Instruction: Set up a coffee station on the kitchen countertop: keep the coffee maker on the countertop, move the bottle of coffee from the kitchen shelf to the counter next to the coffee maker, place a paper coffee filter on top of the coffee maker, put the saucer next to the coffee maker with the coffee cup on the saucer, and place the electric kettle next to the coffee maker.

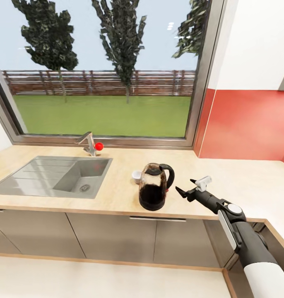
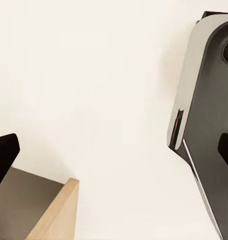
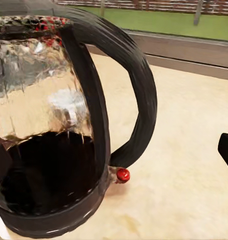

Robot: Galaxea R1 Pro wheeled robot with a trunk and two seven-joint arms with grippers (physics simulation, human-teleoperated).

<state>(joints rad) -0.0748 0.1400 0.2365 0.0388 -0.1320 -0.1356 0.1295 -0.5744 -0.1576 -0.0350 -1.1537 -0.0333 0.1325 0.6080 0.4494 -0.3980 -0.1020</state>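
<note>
An electric kettle (image 1: 153, 187) of clear glass with a black base and handle stands upright near the countertop's (image 1: 117, 194) front edge. Its handle (image 3: 138, 85) faces my right gripper (image 1: 186, 186), which is open and hovers a short way to the kettle's right, apart from it. One black fingertip (image 3: 226, 150) shows beside the handle in the right wrist view. A small white coffee cup (image 1: 136, 176) sits on the counter just behind and left of the kettle. My left gripper (image 2: 114, 152) is open and hangs low over the pale floor, holding nothing.
A steel sink (image 1: 55, 176) with a faucet (image 1: 89, 142) and red knob lies left of the kettle. Behind it is a large window (image 1: 104, 70), with a red wall panel (image 1: 245, 124) at the right. The counter turns a corner at the right. Cabinet fronts (image 1: 109, 238) run below.
</note>
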